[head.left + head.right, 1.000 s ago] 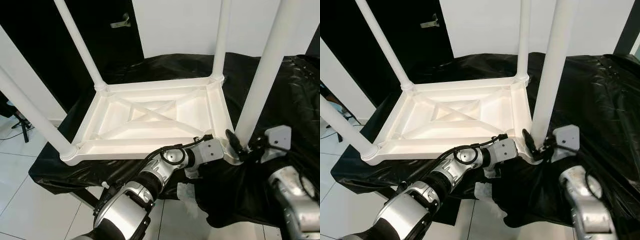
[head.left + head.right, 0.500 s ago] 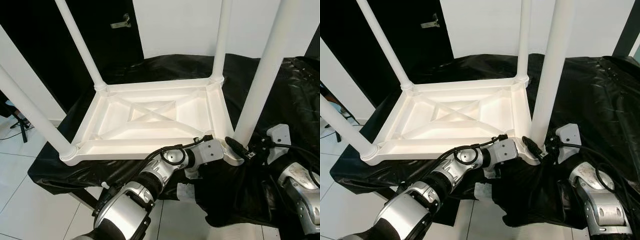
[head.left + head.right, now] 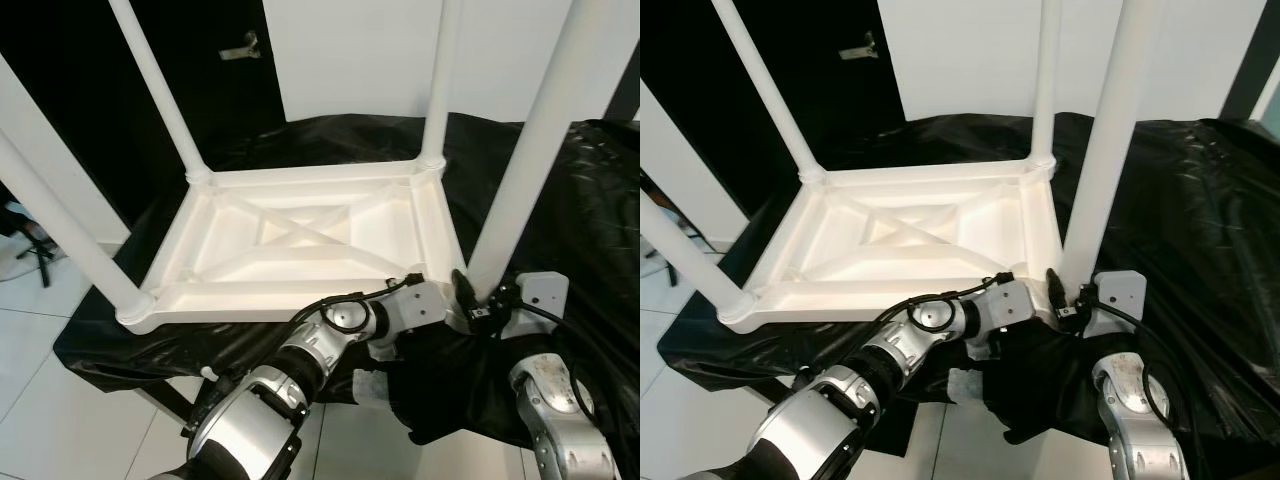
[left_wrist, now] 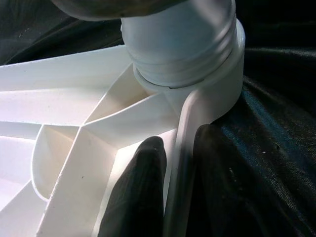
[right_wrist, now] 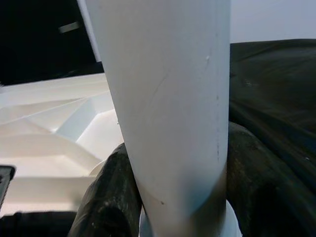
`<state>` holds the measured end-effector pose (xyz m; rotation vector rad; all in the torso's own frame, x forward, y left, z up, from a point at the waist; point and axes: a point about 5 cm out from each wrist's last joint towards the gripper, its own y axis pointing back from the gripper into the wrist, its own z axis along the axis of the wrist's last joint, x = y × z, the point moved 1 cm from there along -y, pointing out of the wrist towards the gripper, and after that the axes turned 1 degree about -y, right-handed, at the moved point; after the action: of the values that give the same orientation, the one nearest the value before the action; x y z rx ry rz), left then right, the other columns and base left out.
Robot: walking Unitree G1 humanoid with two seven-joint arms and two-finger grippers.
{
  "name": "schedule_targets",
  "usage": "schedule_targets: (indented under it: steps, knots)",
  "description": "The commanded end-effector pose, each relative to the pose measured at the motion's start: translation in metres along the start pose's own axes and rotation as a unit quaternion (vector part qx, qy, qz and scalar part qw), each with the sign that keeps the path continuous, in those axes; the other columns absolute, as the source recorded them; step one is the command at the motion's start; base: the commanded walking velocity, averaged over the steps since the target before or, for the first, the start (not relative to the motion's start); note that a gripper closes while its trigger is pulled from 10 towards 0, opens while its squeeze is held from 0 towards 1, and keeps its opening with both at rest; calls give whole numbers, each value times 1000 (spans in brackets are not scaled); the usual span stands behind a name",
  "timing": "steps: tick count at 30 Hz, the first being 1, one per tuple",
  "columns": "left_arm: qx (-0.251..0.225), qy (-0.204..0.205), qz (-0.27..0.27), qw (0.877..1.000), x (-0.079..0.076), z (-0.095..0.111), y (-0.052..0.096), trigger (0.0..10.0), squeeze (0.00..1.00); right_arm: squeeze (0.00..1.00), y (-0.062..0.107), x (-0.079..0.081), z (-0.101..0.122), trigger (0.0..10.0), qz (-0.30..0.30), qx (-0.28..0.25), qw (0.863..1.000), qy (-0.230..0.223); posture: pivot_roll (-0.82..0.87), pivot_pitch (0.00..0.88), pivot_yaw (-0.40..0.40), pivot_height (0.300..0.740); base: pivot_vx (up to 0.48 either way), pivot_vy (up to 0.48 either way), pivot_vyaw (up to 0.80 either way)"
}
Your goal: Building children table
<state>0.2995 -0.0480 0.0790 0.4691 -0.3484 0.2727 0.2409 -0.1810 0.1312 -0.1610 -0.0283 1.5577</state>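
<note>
Left eye view, surroundings: black cloth (image 3: 590,200) covers the support under the work and hangs down at the near edge; a white wall (image 3: 350,50) stands at the far side, a dark door with a handle (image 3: 238,47) at far left, and white floor tiles (image 3: 40,400) at near left.
In the way: the near-right leg (image 3: 520,170) rises across the right of the picture and hides part of the cloth behind it; the left arm's silver links cross the near edge of the table.
Table top (image 3: 300,245): lies upside down on the cloth, ribbed underside up with a crossed brace in the middle; its long axis runs left to right.
Legs: four white tubes stand up out of the corners, leaning slightly outward, their upper ends cut off by the frame.
Left gripper (image 4: 173,163): at the near-right corner, narrow, its two black fingers (image 4: 143,197) pinching the thin rim of the table top just beside the leg socket.
Right gripper (image 5: 173,197): low on the near-right leg, one black finger (image 5: 111,197) on each side of the tube and pressed against it, just above the socket.
</note>
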Motion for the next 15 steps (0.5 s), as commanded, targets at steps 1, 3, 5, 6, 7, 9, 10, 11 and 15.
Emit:
schedule_targets:
  steps: [1, 3, 5, 6, 7, 9, 10, 11, 15]
  knots:
    - [86, 49, -3, 995, -35, -35, -6, 10000, 0, 0, 5, -3, -10, 0, -36, 16, 999, 5, 10, 0, 91, 740, 0, 0, 0]
    - [87, 49, -3, 995, -35, -36, -6, 10000, 0, 0, 5, -6, -6, 0, -60, 1, 998, 9, 9, 0, 92, 740, 0, 0, 0]
    - [87, 49, -3, 995, -35, -36, -6, 10000, 0, 0, 5, -7, -5, 0, -69, -3, 998, 11, 9, 0, 92, 740, 0, 0, 0]
    - [88, 48, -4, 995, -36, -37, -5, 10000, 0, 0, 5, -7, -5, 0, -73, -4, 997, 12, 9, 0, 93, 740, 0, 0, 0]
    - [88, 48, -4, 995, -36, -37, -5, 10000, 0, 0, 5, -7, -5, 0, -73, -4, 997, 12, 9, 0, 93, 740, 0, 0, 0]
    - [89, 48, -5, 995, -36, -38, -5, 10000, 0, 0, 5, -6, -4, 0, -79, -3, 997, 14, 9, 0, 95, 740, 0, 0, 0]
    - [89, 48, -5, 995, -37, -39, -5, 10000, 0, 0, 5, -5, -5, 0, -79, -2, 997, 15, 8, 0, 96, 740, 0, 0, 0]
    - [90, 47, -6, 995, -37, -39, -4, 10000, 0, 0, 5, -5, -5, 0, -78, 0, 997, 15, 8, 0, 96, 740, 0, 0, 0]
    - [90, 47, -6, 995, -36, -38, -5, 10000, 0, 1000, 4, 0, -5, 10000, -55, -1, 998, 12, 6, 0, 98, 740, 0, 0, 0]
